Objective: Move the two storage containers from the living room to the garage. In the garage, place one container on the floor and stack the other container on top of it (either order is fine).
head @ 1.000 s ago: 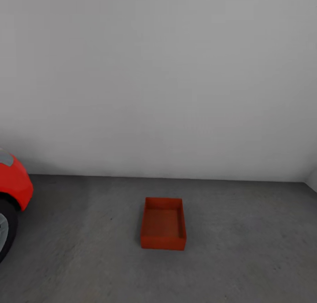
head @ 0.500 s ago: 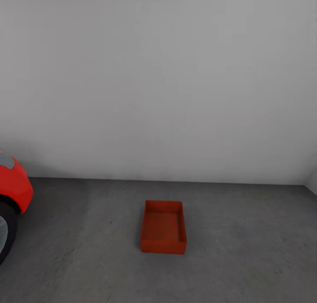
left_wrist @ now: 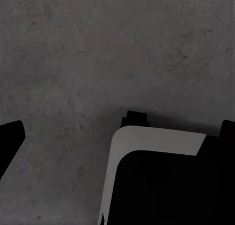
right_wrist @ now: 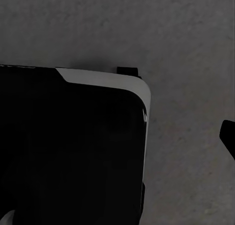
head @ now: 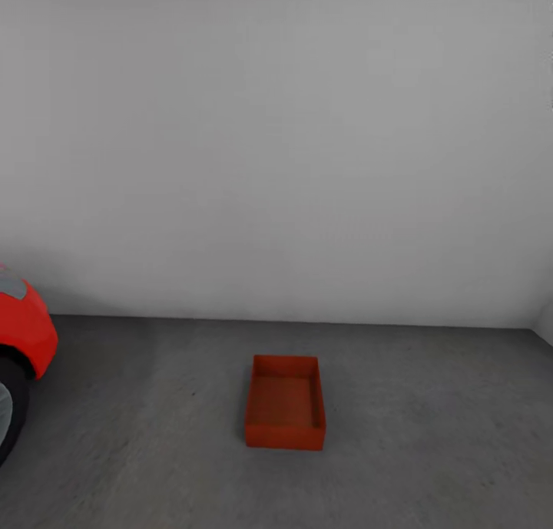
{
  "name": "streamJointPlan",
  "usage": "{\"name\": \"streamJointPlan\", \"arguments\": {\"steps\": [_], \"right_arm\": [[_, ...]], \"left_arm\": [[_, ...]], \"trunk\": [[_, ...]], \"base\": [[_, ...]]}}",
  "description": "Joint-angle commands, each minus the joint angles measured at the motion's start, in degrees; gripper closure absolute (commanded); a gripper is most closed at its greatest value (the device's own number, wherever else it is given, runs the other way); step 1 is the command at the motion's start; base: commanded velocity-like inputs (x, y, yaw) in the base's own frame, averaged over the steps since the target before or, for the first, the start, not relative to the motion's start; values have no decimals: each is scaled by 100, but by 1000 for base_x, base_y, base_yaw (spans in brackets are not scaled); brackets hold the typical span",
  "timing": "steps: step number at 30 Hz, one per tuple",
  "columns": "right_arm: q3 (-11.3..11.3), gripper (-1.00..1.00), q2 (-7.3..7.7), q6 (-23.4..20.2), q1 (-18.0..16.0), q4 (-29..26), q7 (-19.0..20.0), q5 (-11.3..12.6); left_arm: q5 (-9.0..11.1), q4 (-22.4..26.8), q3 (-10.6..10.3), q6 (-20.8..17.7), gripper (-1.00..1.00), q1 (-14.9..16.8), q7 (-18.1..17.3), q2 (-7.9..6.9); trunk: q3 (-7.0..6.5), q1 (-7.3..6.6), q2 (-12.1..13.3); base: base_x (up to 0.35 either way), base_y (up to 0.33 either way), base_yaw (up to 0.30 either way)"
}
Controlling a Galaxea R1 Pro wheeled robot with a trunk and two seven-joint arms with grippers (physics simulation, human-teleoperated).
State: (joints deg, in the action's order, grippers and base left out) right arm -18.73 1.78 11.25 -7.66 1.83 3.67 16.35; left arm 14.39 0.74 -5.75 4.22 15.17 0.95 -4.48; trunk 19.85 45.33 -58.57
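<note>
One orange-red storage container (head: 285,403) stands open-top and empty on the dark grey concrete floor (head: 430,437) of the garage, a little short of the pale grey wall. In the left wrist view, my left gripper (left_wrist: 117,137) hangs over bare concrete above the robot's black and white base (left_wrist: 161,186). Dark fingertips show at both side edges of that view, with nothing held. In the right wrist view, my right gripper (right_wrist: 117,141) is also over the floor. One of its fingertips (right_wrist: 228,137) sits at the frame's edge, with nothing in its grasp.
The front of a red car (head: 23,337) with its wheel (head: 8,414) stands at the left edge. The plain grey wall (head: 276,145) runs across behind the container. A corner of the room shows at the far right (head: 544,323).
The whole head picture has slid down slightly, so the camera has moved. The container stays where it was on the floor.
</note>
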Motion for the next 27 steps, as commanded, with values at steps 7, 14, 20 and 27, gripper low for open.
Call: {"name": "streamJointPlan", "arguments": {"steps": [7,14,20,27], "right_arm": [[-34,-100,6,35,-8,19,37,63],[-34,-100,6,35,-8,19,37,63],[-34,-100,6,35,-8,19,37,64],[-34,-100,7,35,-8,18,37,63]], "left_arm": [[47,-4,-49,17,-100,3,10,0],[47,-4,-43,17,-100,3,10,4],[82,-43,-41,19,-100,3,10,7],[111,-73,-37,21,-100,-50,10,40]], "trunk": [[-58,0,-4],[-122,0,-4],[-176,0,-4],[-240,0,-4]], "base": [[0,0,0],[0,0,0],[0,0,0],[0,0,0]]}}
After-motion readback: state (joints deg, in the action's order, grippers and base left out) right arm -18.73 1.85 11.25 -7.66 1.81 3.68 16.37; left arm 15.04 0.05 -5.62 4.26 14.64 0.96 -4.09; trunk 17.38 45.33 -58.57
